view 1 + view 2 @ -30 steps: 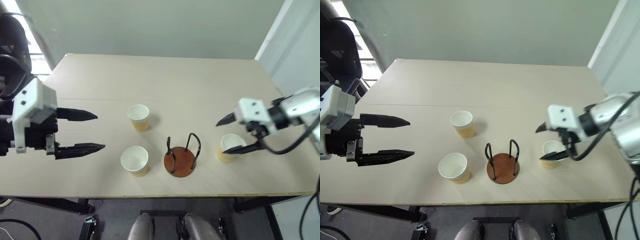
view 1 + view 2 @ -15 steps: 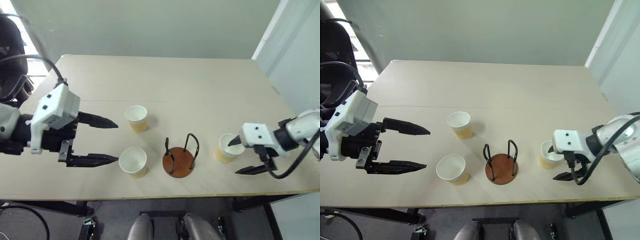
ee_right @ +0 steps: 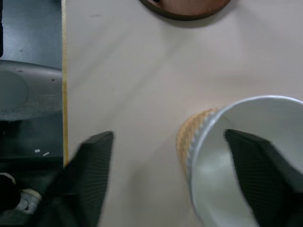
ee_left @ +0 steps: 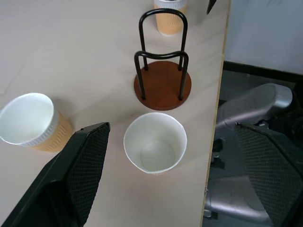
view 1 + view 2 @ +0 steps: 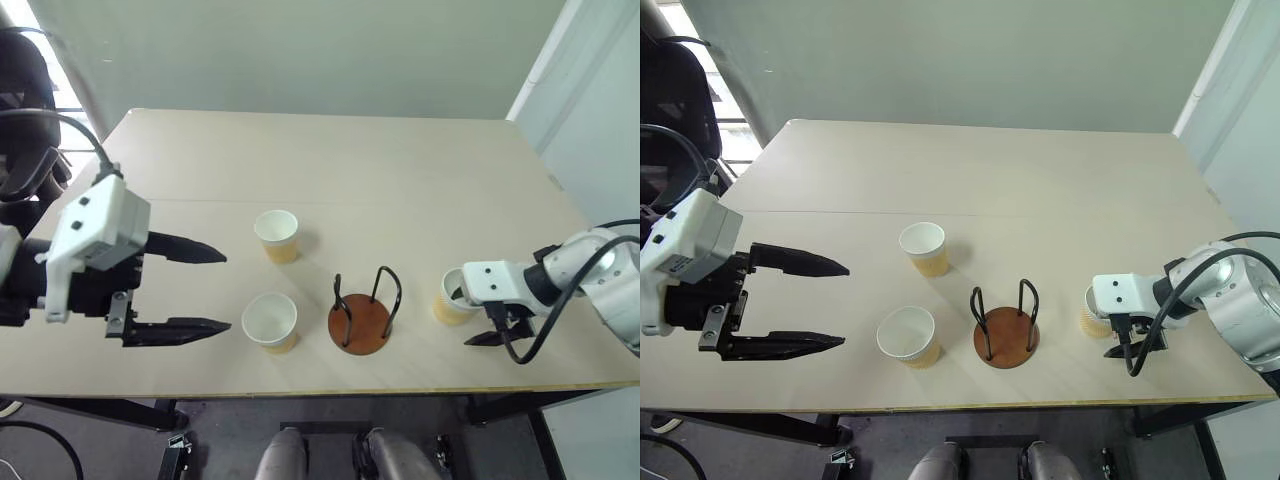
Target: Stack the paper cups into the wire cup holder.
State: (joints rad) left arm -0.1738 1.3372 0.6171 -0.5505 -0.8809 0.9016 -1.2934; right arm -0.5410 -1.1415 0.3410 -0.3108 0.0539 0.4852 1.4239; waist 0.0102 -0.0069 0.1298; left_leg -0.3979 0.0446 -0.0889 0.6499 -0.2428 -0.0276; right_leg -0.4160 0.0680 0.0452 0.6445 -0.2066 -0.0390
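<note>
The right gripper (image 3: 165,179) straddled the rim of the rightmost paper cup (image 5: 455,296), one finger (image 3: 258,163) inside it and the other outside, jaws apart and not yet pinching. The step in hand looked like the first pickup; next the jaws would need to close on the cup wall, lift it, and carry it to the wire cup holder (image 5: 362,318) just beside it. The left gripper (image 5: 215,289) hung wide open near the front cup (image 5: 270,320). Three cups stood on the table (image 5: 330,160), counting the rear cup (image 5: 277,235), and one empty holder.
</note>
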